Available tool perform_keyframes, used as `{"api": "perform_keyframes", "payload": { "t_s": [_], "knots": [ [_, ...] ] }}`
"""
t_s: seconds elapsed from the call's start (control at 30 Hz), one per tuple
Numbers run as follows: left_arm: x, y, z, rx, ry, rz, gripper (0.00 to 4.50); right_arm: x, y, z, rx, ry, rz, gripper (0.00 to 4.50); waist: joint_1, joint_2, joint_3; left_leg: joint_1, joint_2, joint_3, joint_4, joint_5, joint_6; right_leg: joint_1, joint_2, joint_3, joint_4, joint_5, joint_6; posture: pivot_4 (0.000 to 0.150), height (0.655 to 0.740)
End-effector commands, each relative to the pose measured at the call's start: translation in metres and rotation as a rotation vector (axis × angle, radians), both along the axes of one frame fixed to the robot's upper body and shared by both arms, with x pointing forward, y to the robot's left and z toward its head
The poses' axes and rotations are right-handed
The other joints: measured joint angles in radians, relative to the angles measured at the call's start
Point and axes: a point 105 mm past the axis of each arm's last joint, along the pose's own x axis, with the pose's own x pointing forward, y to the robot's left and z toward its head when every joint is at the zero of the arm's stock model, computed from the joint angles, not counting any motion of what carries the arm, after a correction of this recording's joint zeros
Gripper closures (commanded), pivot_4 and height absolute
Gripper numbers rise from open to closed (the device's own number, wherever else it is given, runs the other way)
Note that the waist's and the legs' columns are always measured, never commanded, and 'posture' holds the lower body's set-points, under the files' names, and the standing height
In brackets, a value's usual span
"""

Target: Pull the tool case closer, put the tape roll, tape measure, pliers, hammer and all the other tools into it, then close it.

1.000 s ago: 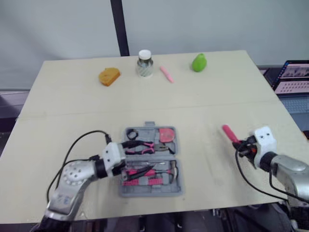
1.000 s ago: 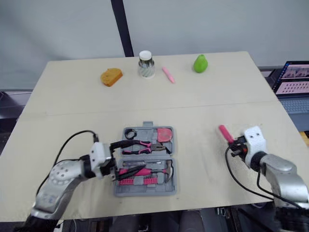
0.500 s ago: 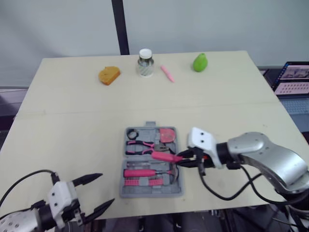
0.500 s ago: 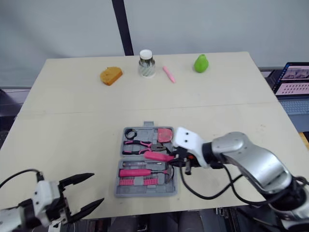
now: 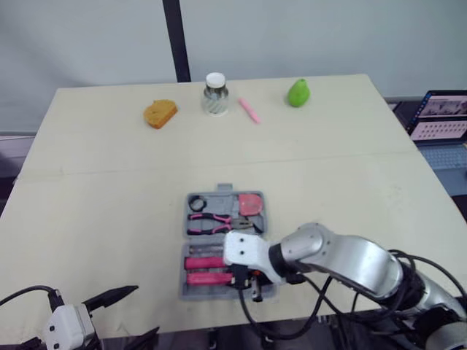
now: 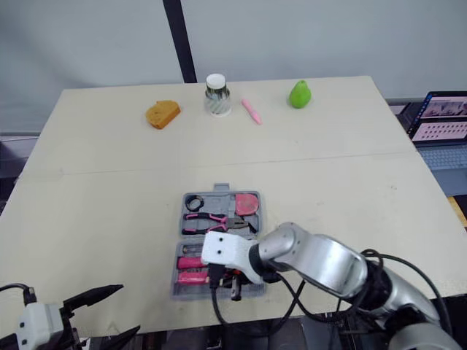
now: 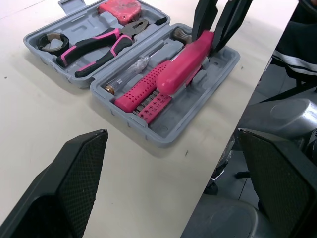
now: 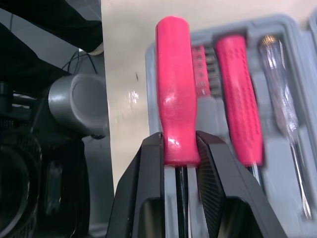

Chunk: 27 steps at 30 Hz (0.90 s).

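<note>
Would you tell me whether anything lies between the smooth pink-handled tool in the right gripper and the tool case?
Nothing visible does. The right gripper holds the smooth pink-handled tool right over the near half of the tool case, beside the textured pink handle; the recess underneath is hidden.

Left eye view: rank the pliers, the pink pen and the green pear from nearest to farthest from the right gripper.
From the right gripper, shut on a pink-handled tool:
1. Pliers, in the far half of the tool case.
2. Pink pen, far side of the table, straight ahead.
3. Green pear, farther back, to the right.
</note>
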Motion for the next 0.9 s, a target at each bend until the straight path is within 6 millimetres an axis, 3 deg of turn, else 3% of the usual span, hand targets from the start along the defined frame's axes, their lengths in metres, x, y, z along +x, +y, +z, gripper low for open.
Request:
{"api": "perform_keyframes", "payload": {
  "t_s": [0.03, 0.9],
  "knots": [
    [-0.005, -0.007, 0.008, -0.005, -0.023, -0.028, 0.0, 0.0, 0.006, 0.001, -0.002, -0.039, 0.005, 4.1, -0.001, -0.001, -0.001, 0.0, 0.0, 0.0, 0.0, 0.0, 0.0, 0.0, 0.0, 0.0, 0.0, 0.0, 0.0, 0.15, 0.74],
    [-0.007, -0.004, 0.0, 0.002, -0.011, -0.008, 0.0, -0.004, 0.019, -0.019, -0.058, -0.067, 0.016, 4.1, -0.019, -0.004, -0.002, -0.001, 0.0, 0.004, 0.0, 0.0, 0.0, -0.005, 0.0, 0.003, 0.007, -0.001, -0.001, 0.15, 0.74]
  ]
}}
